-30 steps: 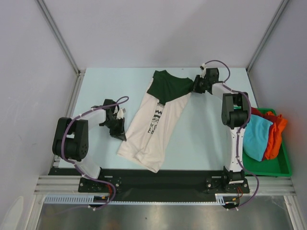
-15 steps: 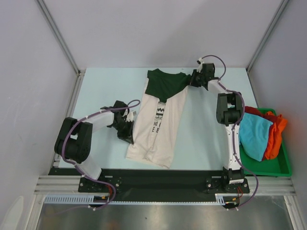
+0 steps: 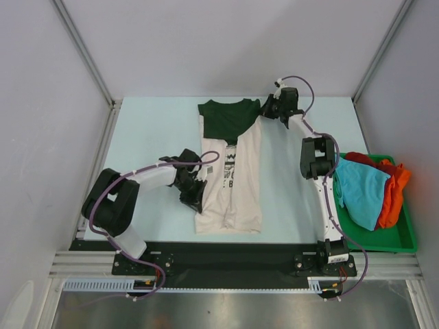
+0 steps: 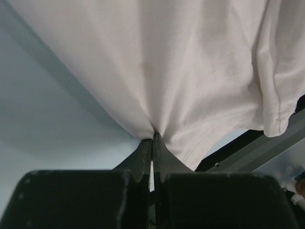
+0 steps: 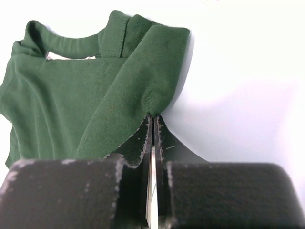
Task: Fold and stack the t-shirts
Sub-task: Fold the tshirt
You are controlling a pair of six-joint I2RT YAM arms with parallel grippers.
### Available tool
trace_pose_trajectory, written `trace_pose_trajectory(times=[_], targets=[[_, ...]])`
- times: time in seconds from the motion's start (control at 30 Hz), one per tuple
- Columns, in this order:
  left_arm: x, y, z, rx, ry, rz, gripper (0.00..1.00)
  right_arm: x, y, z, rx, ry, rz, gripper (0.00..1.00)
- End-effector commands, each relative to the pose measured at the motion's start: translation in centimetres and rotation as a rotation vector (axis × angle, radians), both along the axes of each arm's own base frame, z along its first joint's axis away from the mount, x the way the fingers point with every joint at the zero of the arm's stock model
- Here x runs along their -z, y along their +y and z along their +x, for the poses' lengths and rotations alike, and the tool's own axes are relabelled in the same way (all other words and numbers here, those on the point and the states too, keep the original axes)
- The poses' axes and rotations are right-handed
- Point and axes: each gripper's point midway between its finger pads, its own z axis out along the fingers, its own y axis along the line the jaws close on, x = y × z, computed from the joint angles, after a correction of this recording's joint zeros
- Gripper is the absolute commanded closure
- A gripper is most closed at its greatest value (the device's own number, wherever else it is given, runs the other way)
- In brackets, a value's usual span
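A cream-white t-shirt [image 3: 240, 185] with dark print lies lengthwise in the middle of the table, folded narrow. Dark green t-shirt cloth [image 3: 226, 118] covers its far end; I cannot tell where one ends and the other begins. My left gripper [image 3: 198, 199] is shut on the white shirt's left lower edge, and the left wrist view shows the white cloth [image 4: 190, 71] pinched at the tips [image 4: 153, 136]. My right gripper [image 3: 267, 110] is shut on the green cloth's right corner, and the right wrist view shows the green fold [image 5: 95, 90] gripped at the tips [image 5: 153, 117].
A green tray [image 3: 401, 240] at the right edge holds a pile of blue [image 3: 360, 188], orange and red cloth. A black strip [image 3: 226, 257] runs along the table's near edge, just below the white hem. Grey walls enclose the table.
Both grippers dragged the cloth: the right moved left and farther back, the left moved right and nearer. The shirt swung from slanted to straight, front to back.
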Motion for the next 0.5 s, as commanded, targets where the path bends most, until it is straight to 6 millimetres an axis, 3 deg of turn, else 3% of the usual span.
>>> trace_pose_trajectory(times=[0.0,0.03,0.07,0.1,0.13,0.17,0.2,0.23,0.27,0.3,0.33,0.37,0.4,0.43,0.47], targets=[[-1.0,-1.4,-0.7,0.089,-0.021,-0.006,1.0,-2.6,0.9,1.9,0.017,-0.1,0.033,0.98],[-1.1,-1.5,-0.7,0.096,-0.029,0.005,0.99,-2.9,1.0,1.7,0.015,-0.099,0.035,0.95],[-1.5,-1.3,0.0,0.097,-0.064,0.039,0.92,-3.4,0.8,1.7,0.019,-0.099,0.041,0.87],[-1.8,-1.1,0.5,0.089,-0.086,0.056,0.81,-3.0,0.4,1.3,0.023,-0.079,0.039,0.65],[-2.2,-0.9,1.0,0.086,-0.109,0.069,0.69,-3.3,0.2,1.0,0.022,-0.075,0.041,0.57],[-3.1,-0.4,1.8,0.077,-0.15,0.087,0.65,-5.9,-0.5,1.0,0.026,-0.11,0.047,0.51],[-3.6,-0.2,2.0,0.068,-0.164,0.092,0.61,-5.1,-1.0,0.2,0.022,-0.082,0.045,0.43],[-4.0,0.1,2.2,0.055,-0.178,0.092,0.49,-5.9,-1.0,-0.3,-0.003,-0.085,0.052,0.39],[-4.3,0.6,2.3,0.032,-0.182,0.098,0.45,-6.6,-1.4,-0.8,-0.008,-0.082,0.056,0.34],[-5.0,0.9,2.5,0.017,-0.201,0.091,0.43,-9.1,-2.2,-1.1,-0.008,-0.107,0.064,0.28],[-5.3,1.2,2.6,0.001,-0.206,0.089,0.38,-8.3,-2.7,-2.3,-0.007,-0.065,0.064,0.25],[-5.4,1.7,2.8,-0.042,-0.201,0.087,0.36,-9.0,-3.3,-2.8,0.004,-0.057,0.067,0.2],[-6.0,1.7,3.0,-0.063,-0.213,0.063,0.34,-12.0,-4.2,-3.5,0.015,-0.09,0.072,0.18],[-6.2,1.9,3.1,-0.084,-0.21,0.056,0.33,-10.3,-4.4,-5.1,0.01,-0.024,0.074,0.18],[-6.4,2.0,3.4,-0.107,-0.21,0.042,0.32,-10.5,-4.7,-6.0,0.009,-0.01,0.073,0.17]])
